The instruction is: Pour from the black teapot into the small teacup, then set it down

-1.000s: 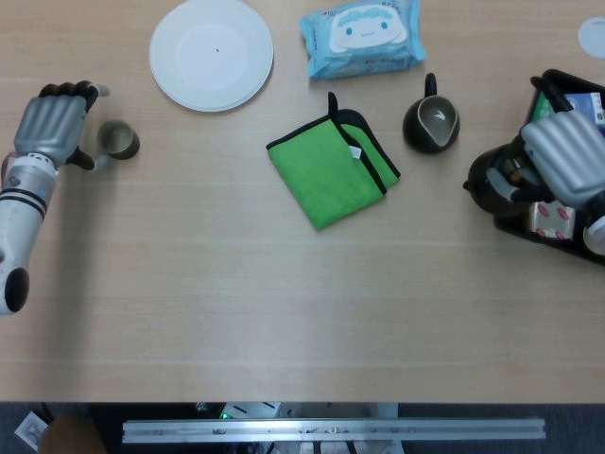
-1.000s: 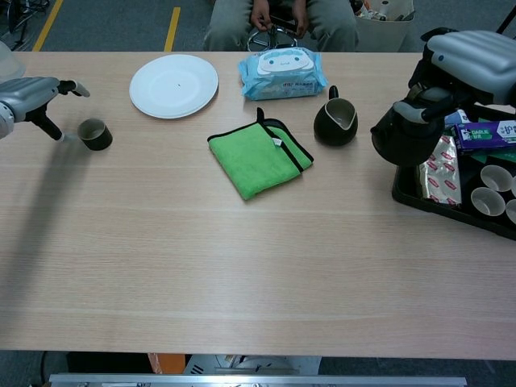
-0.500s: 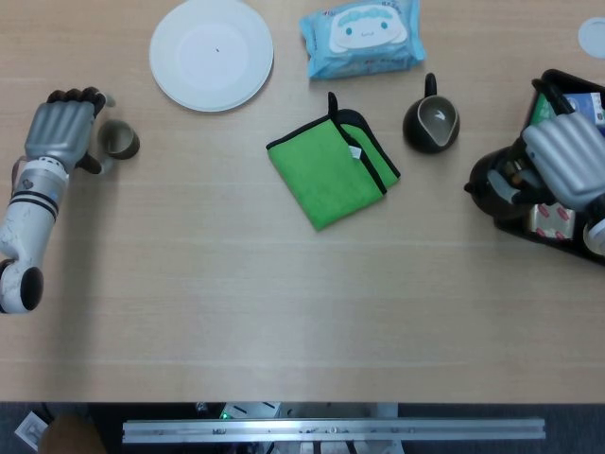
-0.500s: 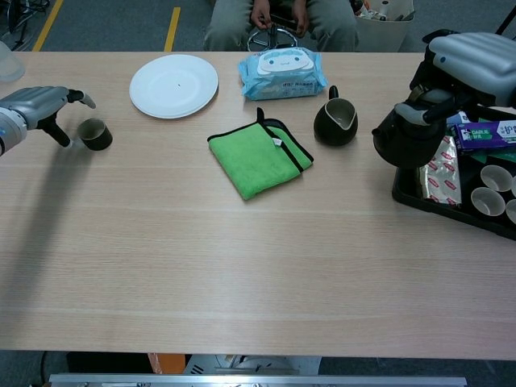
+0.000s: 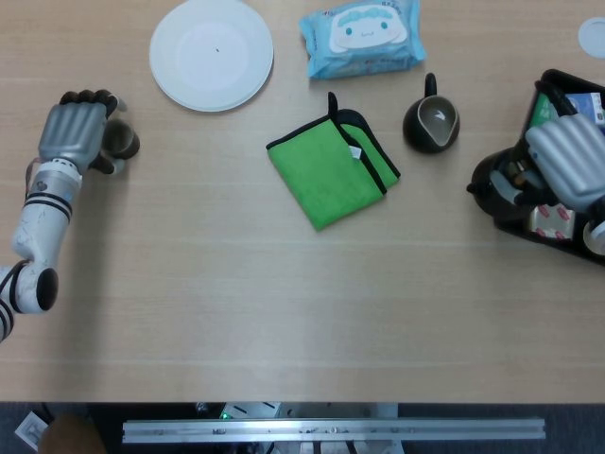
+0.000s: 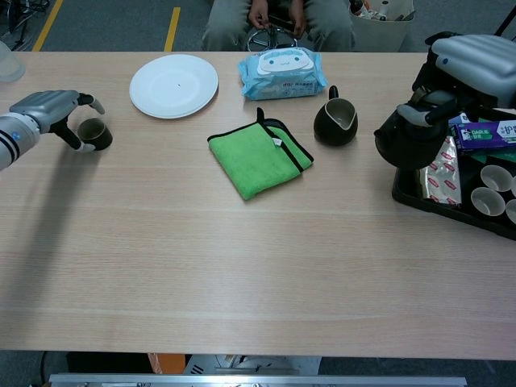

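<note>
The small dark teacup (image 5: 124, 143) (image 6: 95, 134) stands on the table at the far left. My left hand (image 5: 73, 131) (image 6: 47, 109) is open round it, thumb against its near side and fingers curled over its far side. At the far right my right hand (image 5: 570, 159) (image 6: 476, 55) grips the black teapot (image 5: 493, 185) (image 6: 405, 135) from above. The pot hangs level at the left edge of the black tray (image 5: 548, 234) (image 6: 451, 211), spout toward the left.
A white plate (image 5: 211, 53) lies at the back left and a blue wipes packet (image 5: 363, 36) at the back centre. A folded green cloth (image 5: 329, 170) and a dark pitcher (image 5: 432, 123) occupy the middle. The tray holds cups and packets. A person sits beyond the far edge.
My left hand has slid right and is open round the teacup, which has stayed in place. The right hand and teapot have shifted very slightly right.
</note>
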Robot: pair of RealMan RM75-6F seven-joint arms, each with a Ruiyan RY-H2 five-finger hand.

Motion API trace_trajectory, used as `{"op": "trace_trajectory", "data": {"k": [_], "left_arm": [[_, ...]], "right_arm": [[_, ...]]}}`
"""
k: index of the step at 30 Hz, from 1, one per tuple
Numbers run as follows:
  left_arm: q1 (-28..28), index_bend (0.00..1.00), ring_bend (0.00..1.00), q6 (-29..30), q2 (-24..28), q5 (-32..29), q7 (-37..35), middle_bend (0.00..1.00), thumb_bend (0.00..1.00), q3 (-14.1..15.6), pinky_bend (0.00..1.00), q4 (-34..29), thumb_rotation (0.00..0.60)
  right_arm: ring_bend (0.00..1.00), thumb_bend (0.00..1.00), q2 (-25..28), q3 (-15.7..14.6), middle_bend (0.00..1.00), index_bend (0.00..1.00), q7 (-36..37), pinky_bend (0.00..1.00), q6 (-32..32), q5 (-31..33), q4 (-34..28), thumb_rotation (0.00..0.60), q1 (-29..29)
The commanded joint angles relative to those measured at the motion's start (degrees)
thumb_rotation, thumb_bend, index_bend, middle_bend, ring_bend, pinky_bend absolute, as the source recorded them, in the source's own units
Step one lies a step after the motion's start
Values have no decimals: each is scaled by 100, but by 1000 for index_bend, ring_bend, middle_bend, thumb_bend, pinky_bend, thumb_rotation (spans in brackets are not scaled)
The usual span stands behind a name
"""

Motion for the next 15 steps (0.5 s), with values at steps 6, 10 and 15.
{"op": "trace_trajectory", "data": {"k": [6,10,15], "left_arm": [[-16,259,131,-16,-151,76,-91,190,207,-21,126,227,600],[-20,263,132,-8,-203,127,-110,191,207,-21,126,327,600],[-12,287,132,28,-247,188,-137,198,207,-22,126,412,600]], "right_arm": [[882,366,9,-4,965,1000,15,35,-2,14,5,460,-16],[882,366,5,-2,965,1000,31,35,-14,6,16,461,-14],[882,366,-3,0,965,1000,42,35,-29,13,37,460,-13]]}}
